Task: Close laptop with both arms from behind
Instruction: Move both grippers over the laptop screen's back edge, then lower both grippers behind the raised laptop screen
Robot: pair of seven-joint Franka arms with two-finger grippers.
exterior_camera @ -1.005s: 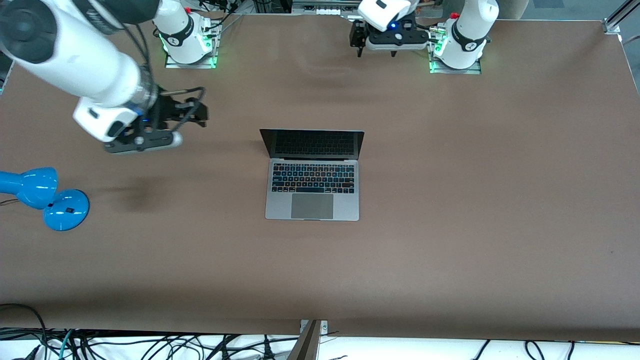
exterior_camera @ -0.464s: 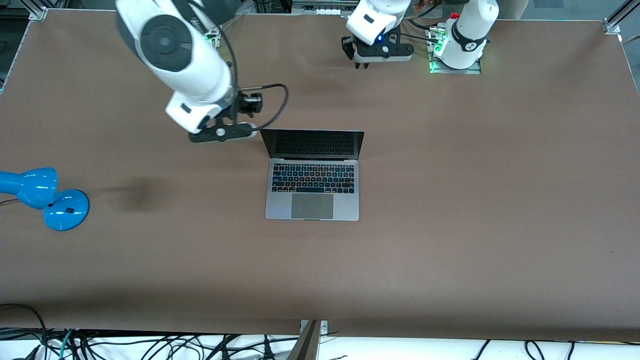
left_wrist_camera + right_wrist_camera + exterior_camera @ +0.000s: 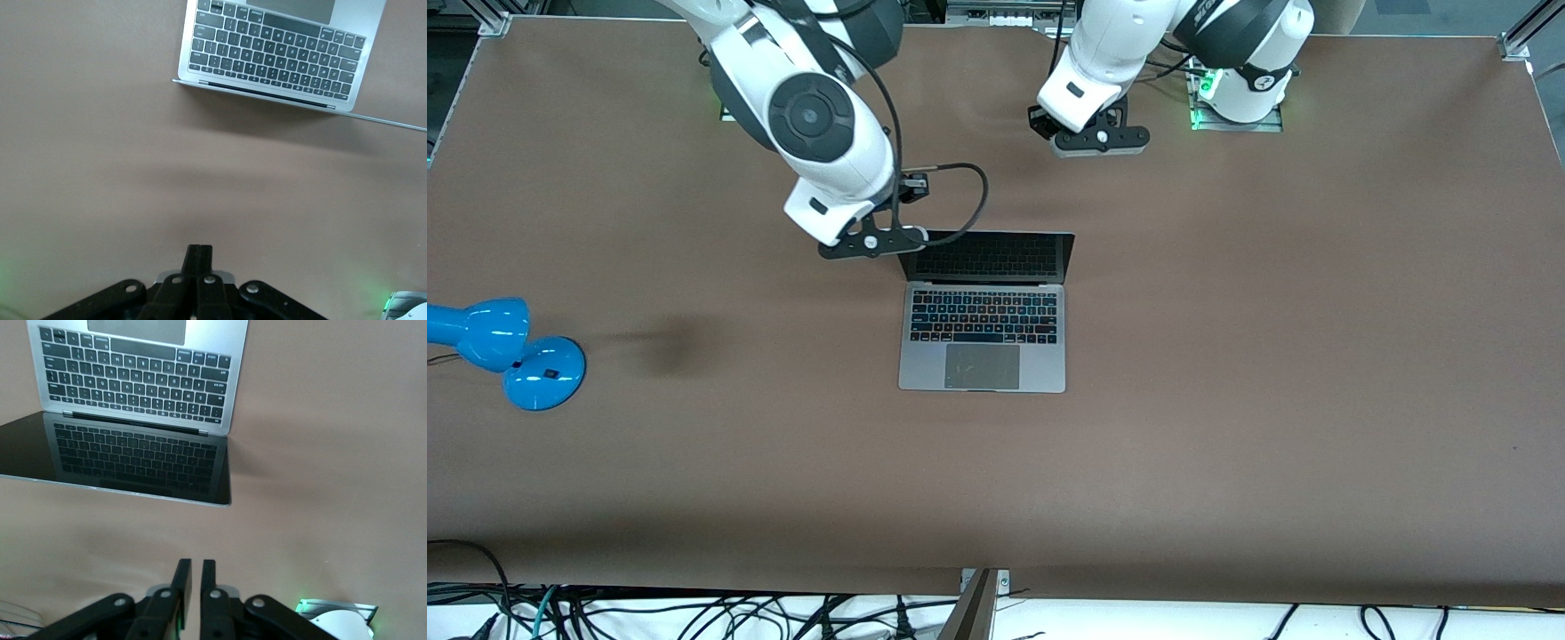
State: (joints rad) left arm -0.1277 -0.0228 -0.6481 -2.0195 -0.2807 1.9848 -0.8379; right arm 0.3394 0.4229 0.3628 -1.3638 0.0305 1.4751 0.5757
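Approach step. Laptop open mid-table, lid up. Right gripper fingers nearly closed, empty, by lid's top corner at right arm's end. Left gripper fingers together, empty, well short of lid. Next, prob: both fingertips to lid back, push toward keyboard.

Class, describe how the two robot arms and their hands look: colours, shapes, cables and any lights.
Both arms are large, white and rounded, with black joint bands. The right arm has a round dark cap and a black cable looping by its wrist. The left arm stands on a green-lit base. The left hand and right hand are black with two fingers.
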